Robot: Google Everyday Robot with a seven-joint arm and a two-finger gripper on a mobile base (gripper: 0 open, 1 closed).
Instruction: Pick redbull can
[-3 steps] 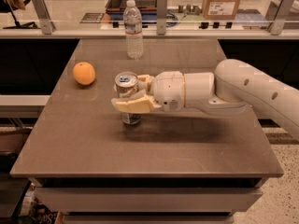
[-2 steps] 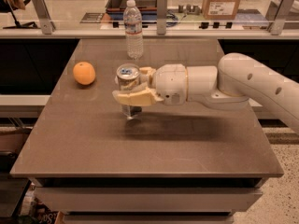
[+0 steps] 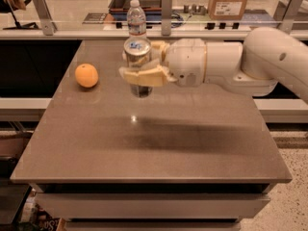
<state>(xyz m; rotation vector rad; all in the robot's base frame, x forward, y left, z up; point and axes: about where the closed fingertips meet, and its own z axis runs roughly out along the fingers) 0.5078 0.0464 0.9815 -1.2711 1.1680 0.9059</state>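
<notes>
The redbull can point(image 3: 138, 51) is a slim silver-grey can with dark sides and a blue-marked silver top. My gripper point(image 3: 140, 71) is shut on it around its middle and holds it upright, lifted clear above the grey table point(image 3: 144, 143). The near cream finger point(image 3: 144, 76) crosses the front of the can; the far finger is mostly hidden behind it. The white arm reaches in from the right.
An orange point(image 3: 86, 75) lies on the table to the left of the can. A clear plastic water bottle point(image 3: 136, 17) stands at the table's back edge, just behind the can. A railing and shelves with boxes lie beyond the table.
My gripper has risen with the can in it; the can has left the table surface and now hangs higher, in front of the bottle.
</notes>
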